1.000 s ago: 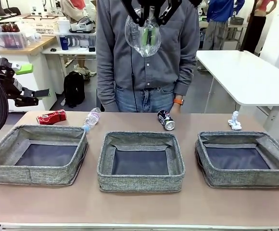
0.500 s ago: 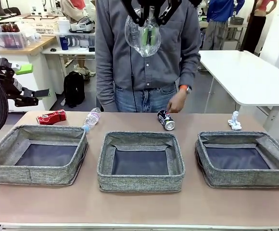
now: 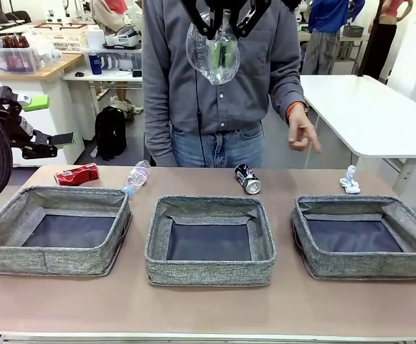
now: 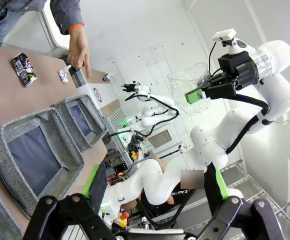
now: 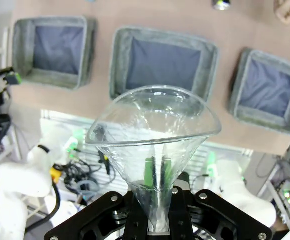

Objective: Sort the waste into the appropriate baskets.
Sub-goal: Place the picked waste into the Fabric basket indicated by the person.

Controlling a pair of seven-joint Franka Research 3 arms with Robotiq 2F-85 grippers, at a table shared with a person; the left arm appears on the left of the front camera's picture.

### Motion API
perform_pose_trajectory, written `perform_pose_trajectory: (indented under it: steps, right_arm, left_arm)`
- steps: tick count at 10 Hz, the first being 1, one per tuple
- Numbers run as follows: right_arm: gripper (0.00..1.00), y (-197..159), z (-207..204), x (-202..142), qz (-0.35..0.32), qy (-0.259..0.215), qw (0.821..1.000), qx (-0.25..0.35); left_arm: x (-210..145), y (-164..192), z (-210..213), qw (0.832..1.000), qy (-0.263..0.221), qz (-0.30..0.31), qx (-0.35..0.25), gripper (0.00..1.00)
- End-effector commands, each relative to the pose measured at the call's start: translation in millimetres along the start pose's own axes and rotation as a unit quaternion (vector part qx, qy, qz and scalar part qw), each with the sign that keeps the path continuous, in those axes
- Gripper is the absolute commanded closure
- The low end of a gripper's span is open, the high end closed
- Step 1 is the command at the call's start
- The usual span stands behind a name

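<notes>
Since a moment ago the person's hand has risen from beside the dark printed can and now points downward, off to the side of the right pincer and lower. Both arms have kept their places.

That pincer hangs high over the counter, clamped narrow on the neck of the crumpled clear plastic, which bulges out beyond its fingers. Far below it sits the middle basket, with the left basket and right basket to either side.

The left pincer hovers off the counter's end, jaws spread wide and holding nothing. The crushed red can lies nearest below it, then the blue-capped bottle. The white paper wad is farthest from it.
</notes>
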State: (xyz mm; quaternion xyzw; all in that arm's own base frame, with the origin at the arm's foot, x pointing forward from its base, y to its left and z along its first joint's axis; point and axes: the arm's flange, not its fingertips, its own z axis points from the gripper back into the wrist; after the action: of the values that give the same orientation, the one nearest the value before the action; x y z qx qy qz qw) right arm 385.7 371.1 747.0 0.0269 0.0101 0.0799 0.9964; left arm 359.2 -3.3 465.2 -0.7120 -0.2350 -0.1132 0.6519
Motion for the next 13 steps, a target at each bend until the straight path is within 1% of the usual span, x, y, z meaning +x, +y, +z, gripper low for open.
perform_pose_trajectory:
  steps: [1, 8, 9, 10, 11, 12, 13]
  right_arm:
    - [0.93, 0.9, 0.7, -1.7, 0.005, -0.002, 1.000, 0.000]
    - [0.93, 0.0, 0.0, 0.0, 0.000, 0.000, 1.000, 0.000]
    - [0.93, -16.6, -12.0, -10.9, 0.021, 0.002, 1.000, 0.004]
    - [0.93, -39.4, -24.0, -29.6, 0.040, 0.003, 0.999, 0.005]
    - [0.93, -68.2, -39.3, -51.3, 0.042, -0.013, 0.999, 0.008]
    - [0.93, -97.9, -57.8, -64.9, 0.015, -0.025, 1.000, 0.007]
    - [0.93, -126.2, -81.3, -72.4, 0.007, -0.026, 0.999, 0.018]
  left_arm:
    - [-1.3, -3.2, -2.0, 1.000, -0.003, -0.005, -0.007, 0.00]
    - [-1.3, -3.2, -2.0, 1.000, -0.003, -0.005, -0.007, 0.00]
    - [-1.3, -3.2, -2.0, 1.000, -0.003, -0.005, -0.007, 0.00]
    - [-1.3, -3.2, -2.0, 1.000, -0.003, -0.005, -0.007, 0.00]
    - [-1.3, -3.2, -2.0, 1.000, -0.003, -0.005, -0.007, 0.00]
    - [-1.3, -3.2, -2.0, 1.000, -0.003, -0.005, -0.007, 0.00]
    - [-1.3, -3.2, -2.0, 1.000, -0.003, -0.005, -0.007, 0.00]
